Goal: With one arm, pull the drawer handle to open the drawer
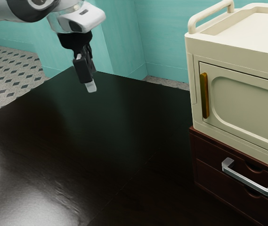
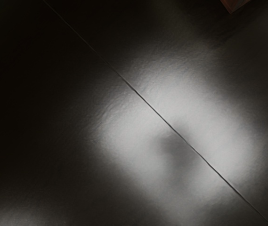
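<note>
Desk: glossy, near-black top (image 1: pixel 77 155) with a pale glare and, in the wrist view, a thin straight seam (image 2: pixel 162 116).
Handle: brushed-silver bar handle (image 1: pixel 250 180), squared at its ends, on the front of the reddish-brown drawer unit (image 1: pixel 207 172). It slants from 10 to 4 o'clock in the exterior view.
Way to go: from the gripper (image 1: pixel 91 86), the handle lies toward 4 o'clock, well apart. The coming reach should head that way and lower, meeting the bar across its length before pulling.
Drawer: the front looks flush, so I judge it closed.
Wrist view corner: a reddish-brown corner (image 2: pixel 233 4), perhaps the drawer unit's; too little is visible to be sure.
Cabinet: cream, smooth, round-edged, resting on the drawer unit, with an upright brass-coloured pull (image 1: pixel 204 95).
Gripper: black, angled downward above the desk; whether released or clenched, I cannot tell.
Background: teal panelled wall (image 1: pixel 164 42), diamond-patterned floor (image 1: pixel 6 70).
</note>
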Tool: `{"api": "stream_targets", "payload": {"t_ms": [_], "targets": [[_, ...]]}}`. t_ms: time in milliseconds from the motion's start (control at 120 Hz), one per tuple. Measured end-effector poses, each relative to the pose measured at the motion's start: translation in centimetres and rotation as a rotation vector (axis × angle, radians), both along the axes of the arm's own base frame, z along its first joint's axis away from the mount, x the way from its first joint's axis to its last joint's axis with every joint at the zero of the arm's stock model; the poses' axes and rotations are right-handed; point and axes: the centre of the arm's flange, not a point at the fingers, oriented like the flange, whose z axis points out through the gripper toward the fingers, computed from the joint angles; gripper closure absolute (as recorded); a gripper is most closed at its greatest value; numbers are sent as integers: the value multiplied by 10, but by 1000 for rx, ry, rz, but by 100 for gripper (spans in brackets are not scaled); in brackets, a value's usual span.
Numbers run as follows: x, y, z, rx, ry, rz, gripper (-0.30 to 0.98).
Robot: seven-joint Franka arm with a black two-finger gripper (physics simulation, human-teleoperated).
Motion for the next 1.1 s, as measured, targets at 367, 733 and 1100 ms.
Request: {"api": "stream_targets", "payload": {"t_ms": [367, 733, 1100], "targets": [[-23, -46, -20, -35, 73, -100, 0], [-76, -132, -55, -40, 179, -585, 0], [-83, -241, -78, -104, 37, -1084, 0]]}}
